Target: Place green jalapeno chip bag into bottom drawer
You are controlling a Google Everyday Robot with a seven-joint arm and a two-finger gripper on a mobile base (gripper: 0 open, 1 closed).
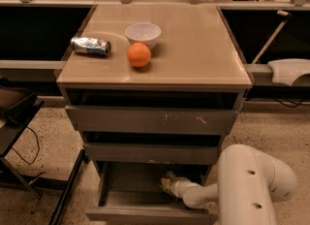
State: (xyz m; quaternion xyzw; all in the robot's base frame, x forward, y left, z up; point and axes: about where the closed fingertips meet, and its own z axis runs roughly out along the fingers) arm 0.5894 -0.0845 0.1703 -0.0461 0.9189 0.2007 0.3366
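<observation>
The bottom drawer (145,214) is pulled open at the foot of the cabinet. My white arm reaches into it from the lower right. The gripper (172,185) is inside the drawer near its back right. The green jalapeno chip bag (166,182) shows as a small green-yellow crinkled patch right at the gripper's tip, low in the drawer and partly hidden by the arm. I cannot see whether the bag rests on the drawer floor.
On the cabinet top stand a white bowl (143,34), an orange (139,55) and a crushed silver can (90,45). The two upper drawers (150,120) sit slightly ajar. A black cart frame (19,117) stands to the left and a white device (290,71) to the right.
</observation>
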